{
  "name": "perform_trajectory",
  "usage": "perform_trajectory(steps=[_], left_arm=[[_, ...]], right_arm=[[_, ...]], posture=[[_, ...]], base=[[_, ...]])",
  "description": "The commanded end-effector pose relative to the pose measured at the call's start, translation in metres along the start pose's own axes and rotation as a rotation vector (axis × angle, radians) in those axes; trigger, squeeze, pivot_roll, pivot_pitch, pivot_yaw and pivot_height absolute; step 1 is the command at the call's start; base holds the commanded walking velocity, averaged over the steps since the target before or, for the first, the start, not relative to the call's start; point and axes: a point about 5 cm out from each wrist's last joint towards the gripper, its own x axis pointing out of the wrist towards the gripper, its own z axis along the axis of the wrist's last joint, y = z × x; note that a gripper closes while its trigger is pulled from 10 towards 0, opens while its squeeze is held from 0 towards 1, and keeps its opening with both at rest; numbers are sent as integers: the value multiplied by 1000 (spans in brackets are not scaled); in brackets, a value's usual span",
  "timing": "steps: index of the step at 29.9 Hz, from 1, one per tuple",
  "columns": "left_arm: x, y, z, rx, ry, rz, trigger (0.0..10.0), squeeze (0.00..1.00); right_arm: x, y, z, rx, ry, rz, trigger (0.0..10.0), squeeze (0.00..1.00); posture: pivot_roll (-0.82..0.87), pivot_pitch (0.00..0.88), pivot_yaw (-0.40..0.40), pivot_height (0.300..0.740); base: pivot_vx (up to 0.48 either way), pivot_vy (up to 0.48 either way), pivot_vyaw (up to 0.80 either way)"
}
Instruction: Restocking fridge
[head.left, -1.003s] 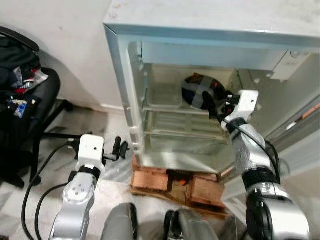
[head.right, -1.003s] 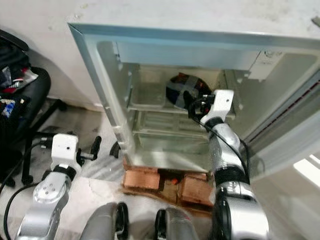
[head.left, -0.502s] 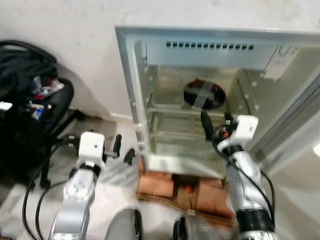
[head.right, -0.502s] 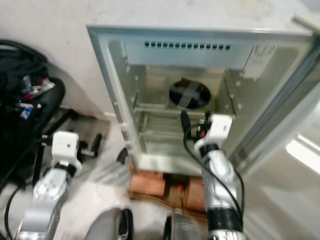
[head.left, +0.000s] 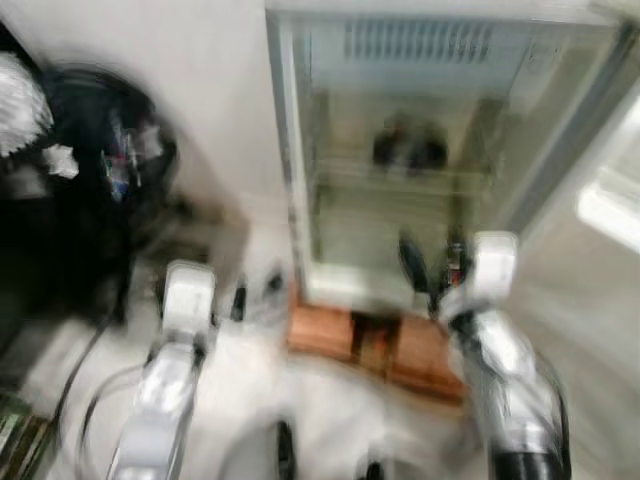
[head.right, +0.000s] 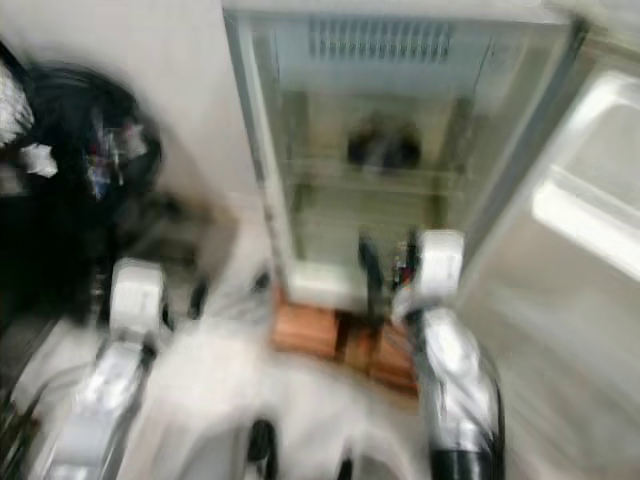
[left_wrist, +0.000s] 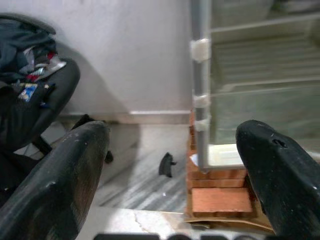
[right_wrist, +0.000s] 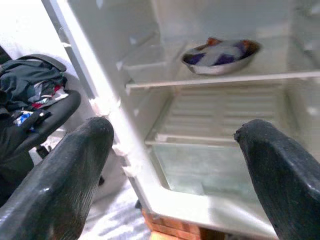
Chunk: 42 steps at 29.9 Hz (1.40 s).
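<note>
— On the fridge's (right_wrist: 100, 107) upper shelf (right_wrist: 220, 80), toward the back, sits a covered metal bowl (right_wrist: 220, 52). Is either end effector holding anything?

— No. The right end effector (right_wrist: 175, 165) hangs released in front of the open fridge, fingers spread wide with nothing between them. The left end effector (left_wrist: 172, 165) is released too, well above the floor beside the fridge's front edge, facing the bricks (left_wrist: 220, 200) under the cabinet.

— So which step is this?

— My guess: that bowl is stocked, and the robot is between items. The head views are badly blurred.

— And next?

— Probably finding another item. None is visible; only a black chair (left_wrist: 35, 110) piled with clothes stands by the wall.
</note>
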Motion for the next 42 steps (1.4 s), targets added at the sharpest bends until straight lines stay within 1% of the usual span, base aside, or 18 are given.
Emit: perform_trajectory(steps=[1,4,7,12,14,15,18,20,21,23,26,31,42], left_arm=[[1,4,4,14,-14,7,10000,0],[1,4,4,14,-16,7,10000,0],[0,4,4,14,-16,9,10000,0],[0,4,4,15,-15,8,10000,0],[1,4,4,18,-17,7,10000,0],[2,4,4,18,-17,7,10000,0],[2,4,5,19,-17,6,10000,0],[3,4,5,21,-17,4,10000,0],[3,4,5,21,-17,4,10000,0],[3,4,5,21,-20,4,10000,0],[4,4,6,16,-31,4,10000,0],[6,4,11,19,-60,-7,10000,0],[8,2,12,17,-65,-24,10000,0]], right_arm=[[3,8,4,-8,-9,30,10000,0],[3,10,-3,-36,19,17,10000,0],[3,10,-6,-63,26,9,10000,0],[3,11,-5,-72,17,0,10000,0],[4,10,-3,-118,-2,-12,10000,0],[4,10,-3,-122,3,-11,10000,0],[4,11,-4,-110,17,-7,10000,0],[5,6,-2,-122,7,-45,10000,0],[5,6,-2,-122,7,-45,10000,0],[6,4,0,-104,-5,-64,10000,0],[7,2,2,-85,-22,-79,10000,0],[9,3,4,-93,-30,-84,10000,0],[9,4,5,-83,-40,-94,10000,0]], posture=[[-11,90,11,740],[-8,91,10,740],[-8,93,9,740],[-12,93,11,740],[-15,93,11,740],[-15,93,11,740],[-16,93,12,740],[-16,93,11,740],[-16,93,11,740],[-15,91,11,740],[-16,91,10,740],[-20,86,10,740],[-26,78,15,740]], base=[[-379,0,0],[-382,0,0],[-382,0,0],[-382,0,0],[-379,0,0],[-379,0,0],[-379,0,0],[-379,0,0],[-379,0,0],[-323,0,0],[0,0,0],[0,0,0],[0,0,0]])
